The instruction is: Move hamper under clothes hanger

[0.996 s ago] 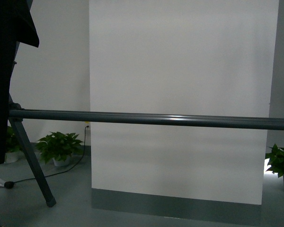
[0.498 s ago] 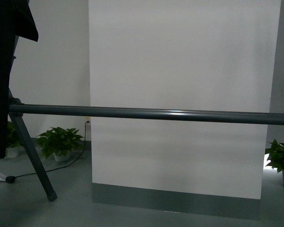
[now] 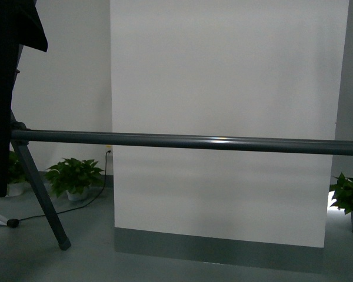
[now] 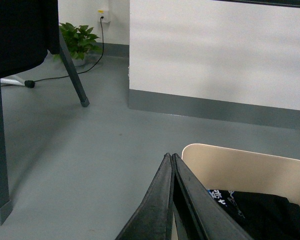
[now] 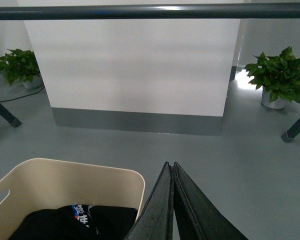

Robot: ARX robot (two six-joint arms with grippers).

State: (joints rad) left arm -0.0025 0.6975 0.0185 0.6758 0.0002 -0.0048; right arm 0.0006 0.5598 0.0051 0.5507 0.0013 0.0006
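Meanwhile the clothes hanger (image 3: 182, 142) bar has stopped climbing in the front view; the advance looks settled, both grippers (image 4: 172, 165) (image 5: 170, 172) pinched empty beside the hamper (image 5: 65, 182), short of the bar

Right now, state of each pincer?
Left pincer: closed, holding nothing visible, beside the hamper rim.
Right pincer: closed, holding nothing visible.
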